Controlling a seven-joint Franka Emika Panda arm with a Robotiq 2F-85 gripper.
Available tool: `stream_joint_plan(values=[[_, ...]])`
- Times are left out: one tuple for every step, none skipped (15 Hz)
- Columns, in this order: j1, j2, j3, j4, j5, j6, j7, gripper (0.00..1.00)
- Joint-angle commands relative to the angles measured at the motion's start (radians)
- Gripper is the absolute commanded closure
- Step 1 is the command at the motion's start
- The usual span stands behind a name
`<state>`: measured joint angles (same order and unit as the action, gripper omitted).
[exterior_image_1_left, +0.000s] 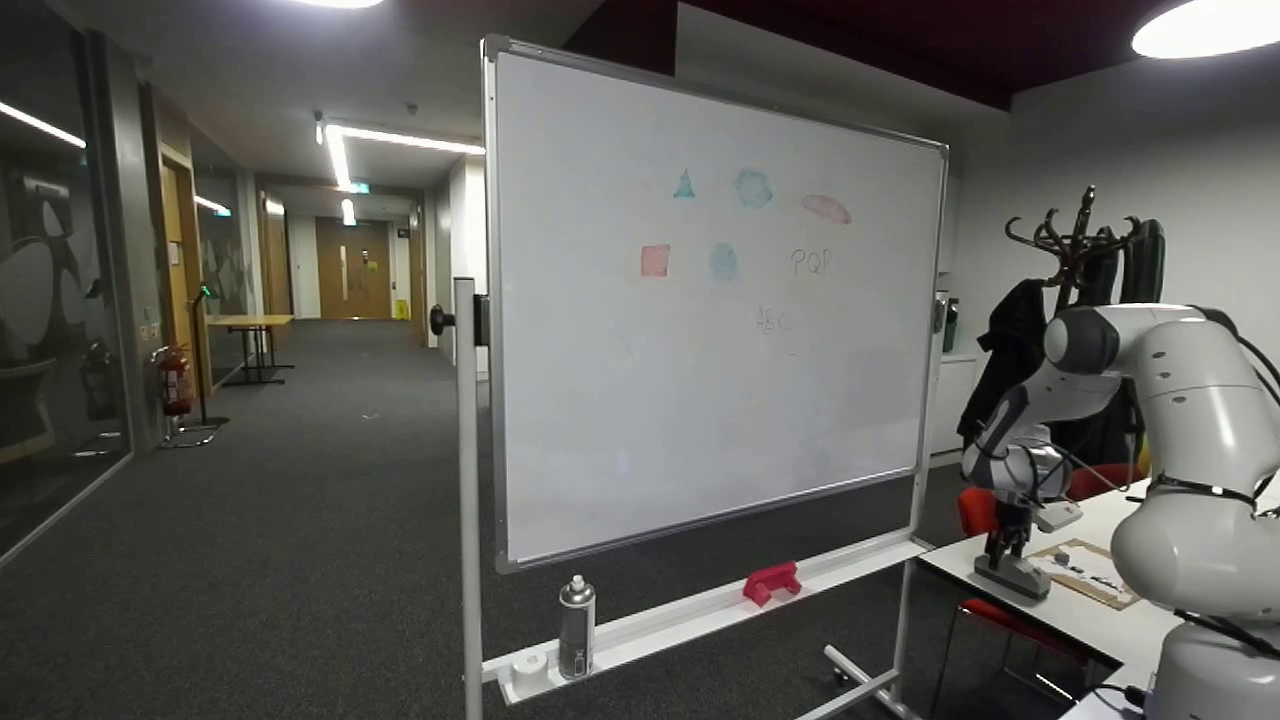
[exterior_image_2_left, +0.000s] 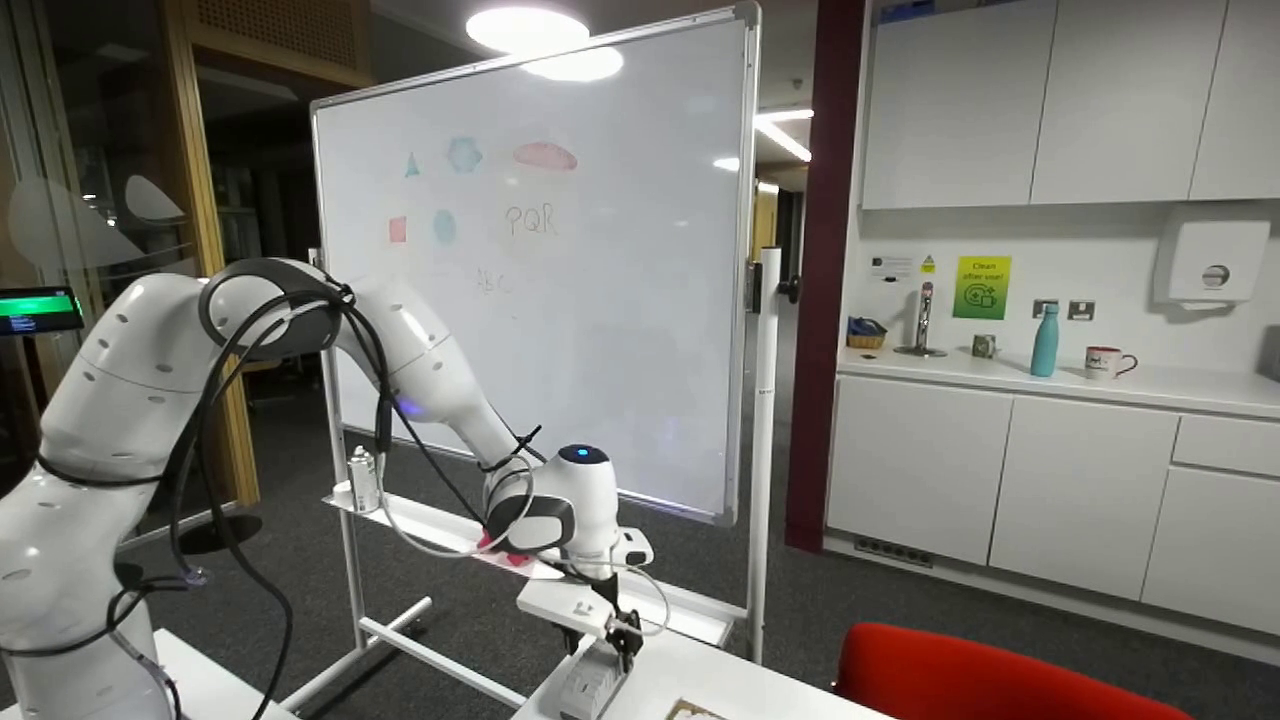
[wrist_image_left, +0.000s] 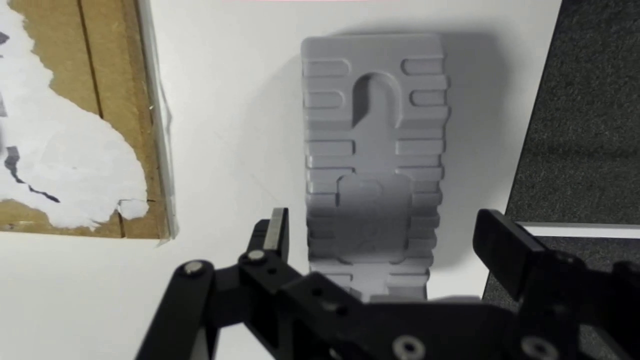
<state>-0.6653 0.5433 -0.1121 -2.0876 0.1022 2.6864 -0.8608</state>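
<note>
Grey ridged block on a white desk, under a spread pincer

A cardboard sheet bearing torn white paper lies at left in the wrist view; the desk's edge runs close to the block's other side. Nearby stands a whiteboard, with a spray can and a red object on its low ledge. A red chair stands beside the desk in an exterior view. The pincer points downward with its jaws wide apart, one along each long side of the block; in the wrist view, gaps separate both from it. Legible on the whiteboard are the letters "PQR" and, fainter, "ABC", near red and blue-green shapes. A green poster in an exterior view reads "Clean after use!"
</note>
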Motion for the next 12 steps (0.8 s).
stream_joint_plan(values=[[-0.053,-0.015,0.035,-0.007,0.013,0.019,-0.049,0.0],[-0.058,-0.014,0.037,-0.005,0.01,0.02,-0.049,0.0],[-0.059,-0.012,0.036,-0.003,0.005,0.018,-0.045,0.0],[-0.057,-0.01,0.032,-0.001,-0.003,0.022,-0.039,0.25],[-0.054,-0.008,0.028,0.0,-0.008,0.026,-0.036,0.26],[-0.054,-0.007,0.027,0.001,-0.01,0.025,-0.034,0.32],[-0.053,-0.007,0.026,0.0,-0.011,0.027,-0.032,0.41],[-0.053,-0.007,0.026,0.0,-0.011,0.028,-0.031,0.48],[-0.052,-0.007,0.026,0.0,-0.012,0.029,-0.031,0.55],[-0.051,-0.007,0.024,0.0,-0.013,0.029,-0.03,0.65],[-0.05,-0.007,0.023,0.0,-0.014,0.031,-0.029,0.67],[-0.048,-0.006,0.022,-0.001,-0.016,0.034,-0.026,0.67]])
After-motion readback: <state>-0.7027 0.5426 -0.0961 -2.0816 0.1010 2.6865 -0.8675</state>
